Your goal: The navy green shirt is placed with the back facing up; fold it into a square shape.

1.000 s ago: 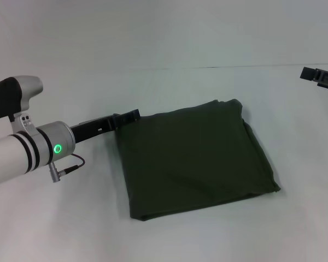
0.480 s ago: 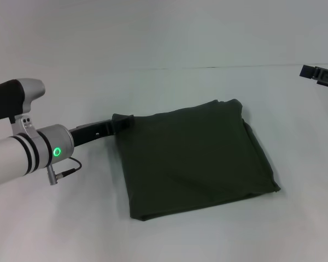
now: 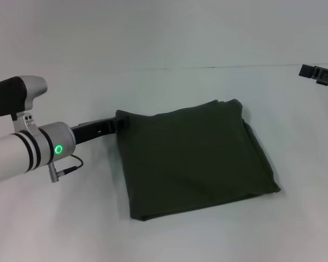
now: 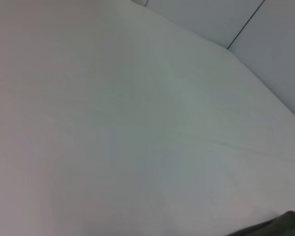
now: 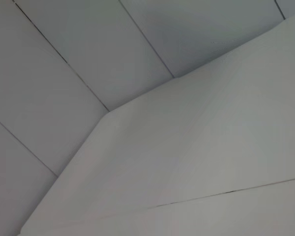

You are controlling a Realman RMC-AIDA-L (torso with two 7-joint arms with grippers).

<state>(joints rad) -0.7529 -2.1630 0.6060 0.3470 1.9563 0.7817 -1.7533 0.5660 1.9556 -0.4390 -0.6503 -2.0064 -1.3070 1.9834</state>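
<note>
The shirt (image 3: pixel 194 158) lies centre on the table (image 3: pixel 153 43), folded into a near-square. The left gripper (image 3: pixel 119 123) sits at its far-left corner, tips hidden by the cloth; whether the fingers are open or closed cannot be told. The right gripper (image 3: pixel 320 75) is parked far right, state unclear. To finish cleanly, secure the corner, then pull the shirt straight.

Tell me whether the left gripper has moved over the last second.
Yes. The left gripper has moved down slightly at the navy green shirt, its tip now hidden at the shirt's far left corner.
</note>
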